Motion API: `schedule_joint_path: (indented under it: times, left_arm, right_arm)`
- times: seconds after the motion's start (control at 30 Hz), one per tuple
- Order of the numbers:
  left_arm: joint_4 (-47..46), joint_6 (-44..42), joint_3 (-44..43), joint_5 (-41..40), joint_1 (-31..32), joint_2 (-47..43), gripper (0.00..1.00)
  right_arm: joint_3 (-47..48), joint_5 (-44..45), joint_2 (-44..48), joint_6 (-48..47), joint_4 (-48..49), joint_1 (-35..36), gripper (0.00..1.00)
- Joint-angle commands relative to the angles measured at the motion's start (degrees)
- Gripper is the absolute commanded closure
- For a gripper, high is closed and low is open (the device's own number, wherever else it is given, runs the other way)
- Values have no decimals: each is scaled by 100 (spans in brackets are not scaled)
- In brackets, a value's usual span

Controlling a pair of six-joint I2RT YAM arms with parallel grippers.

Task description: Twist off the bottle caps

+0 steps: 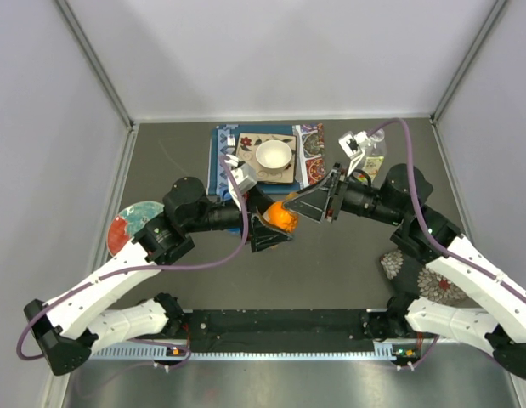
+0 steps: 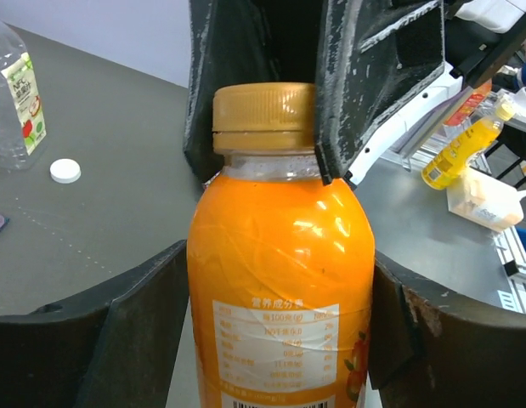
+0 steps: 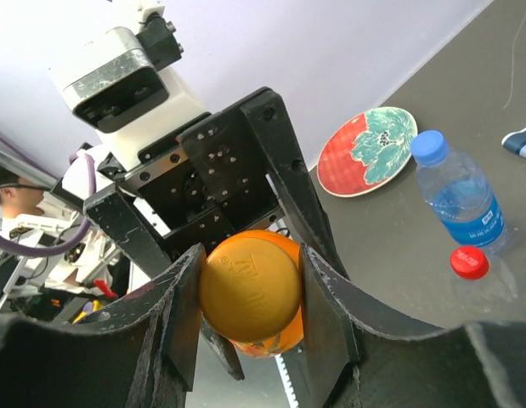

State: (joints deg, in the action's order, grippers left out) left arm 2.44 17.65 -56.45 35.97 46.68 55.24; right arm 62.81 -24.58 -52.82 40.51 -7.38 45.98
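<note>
Glossy plastic orange bottle point(image 2: 279, 255), matt ridged orange cap point(image 2: 263, 106).

This is a robotics lab, set up as a test cell. A dark grey table point(image 1: 330, 272) is boxed in by plain pale panels point(image 1: 279, 51) held in metal frame rails point(image 1: 94, 64). Two black and white robot arms, the left arm point(image 1: 118, 285) and the right arm point(image 1: 471, 268), are bolted at its near edge, with purple cables point(image 1: 195, 265) trailing along them. Household things lie on the table: a painted plate point(image 1: 131, 225), a white bowl point(image 1: 274, 155) on a patterned mat point(image 1: 309, 153), a water bottle point(image 3: 458, 195), a loose white cap point(image 3: 469, 262). Beyond the table, a person in glasses point(image 3: 16, 200) shows among equipment, and a yellow drink bottle point(image 2: 462, 144) stands beside a white box.
</note>
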Motion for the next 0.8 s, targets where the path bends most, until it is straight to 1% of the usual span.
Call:
schedule_joint_path:
  times: [0.0, 0.03, 0.07, 0.1, 0.13, 0.17, 0.2, 0.27, 0.33, 0.37, 0.4, 0.43, 0.47, 0.5, 0.53, 0.57, 0.63, 0.67, 0.7, 0.77]
  left_arm:
    - [-463, -156, 142, 200, -9, -66, 35]
    - [-463, -183, 160, 218, -9, -92, 39]
    - [-463, -200, 178, 218, -9, -136, 45]
    - [-455, -253, 213, 209, -18, -163, 53]
    - [-446, -271, 230, 166, -18, -189, 54]
    - [-437, -288, 248, 122, -9, -233, 55]
    - [-420, -341, 257, 69, -9, -251, 56]
    - [-376, -429, 257, -89, -1, -286, 57]
    - [-262, -499, 222, -430, 17, -286, 58]
    - [-35, -639, 143, -580, 52, -269, 62]
    - [54, -727, 99, -808, 96, -260, 68]
    - [125, -797, 81, -1063, 166, -251, 70]
    - [186, -955, 72, -1657, 340, -268, 71]
    - [204, -1035, 72, -1985, 447, -286, 72]
    - [222, -1131, 90, -2293, 691, -312, 73]
    - [222, -1315, 107, -2948, 816, -321, 73]
    - [222, -1474, 116, -3532, 1149, -321, 75]
    - [222, -1597, 116, -4083, 1247, -321, 75]
    - [213, -1633, 116, -4350, 1326, -304, 75]
    - [222, -1720, 90, -4615, 1511, -286, 76]
  right_arm:
    - [373, -12, -1, -26, 343, 157, 100]
    - [381, 14, 8, -34, 325, 149, 100]
    - [399, 67, 26, -61, 290, 157, 97]
    - [408, 102, 35, -78, 220, 157, 87]
    - [443, 163, 52, -96, 150, 157, 77]
    - [460, 303, 70, -122, 97, 166, 58]
    - [487, 383, 87, -149, 35, 157, 50]
    - [548, 637, 114, -166, -123, 157, 38]
    - [592, 813, 131, -158, -211, 166, 34]
    - [619, 1032, 123, -149, -255, 192, 33]
    - [688, 1164, 114, -131, -299, 210, 33]
    - [733, 1296, 96, -96, -421, 245, 34]
    - [777, 1515, 27, -87, -483, 280, 34]
    - [890, 1630, -18, -70, -554, 315, 34]
    - [952, 1762, -62, -52, -650, 342, 34]
    - [1022, 2024, -175, -52, -808, 455, 34]
    - [1172, 2255, -281, -35, -958, 535, 34]
    - [1225, 2438, -334, -26, -1089, 570, 34]
    - [1286, 2571, -430, -8, -1151, 614, 34]
    - [1313, 2808, -527, 36, -1240, 632, 34]
